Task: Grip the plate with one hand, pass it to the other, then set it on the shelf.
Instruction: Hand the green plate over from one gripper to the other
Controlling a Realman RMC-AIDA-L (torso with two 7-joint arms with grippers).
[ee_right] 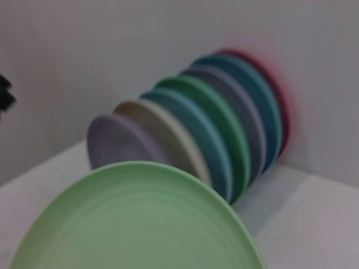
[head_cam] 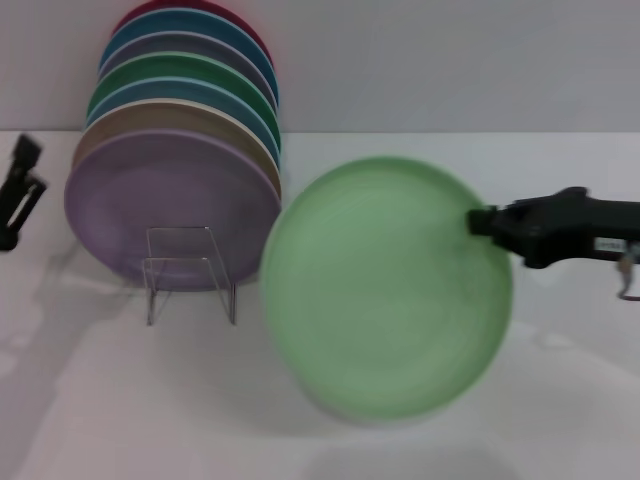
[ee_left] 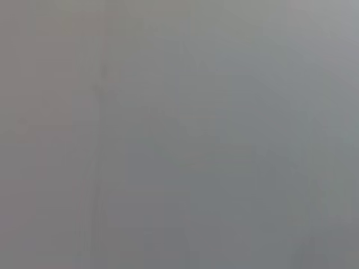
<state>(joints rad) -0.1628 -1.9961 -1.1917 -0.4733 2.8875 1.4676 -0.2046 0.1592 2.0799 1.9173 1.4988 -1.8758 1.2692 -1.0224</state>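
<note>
The pale mint-green plate hangs in the air at the middle of the head view, tilted with its face toward me. My right gripper is shut on its right rim. The plate fills the lower part of the right wrist view. The metal wire plate stand sits on the table to the left of the plate, in front of the lilac-purple plate. My left gripper is at the far left edge, apart from everything. The left wrist view shows only blank grey.
A row of several upright plates leans back toward the wall behind the stand: lilac-purple in front, then beige, blues, a darker green and red at the back. The white table lies below the plate.
</note>
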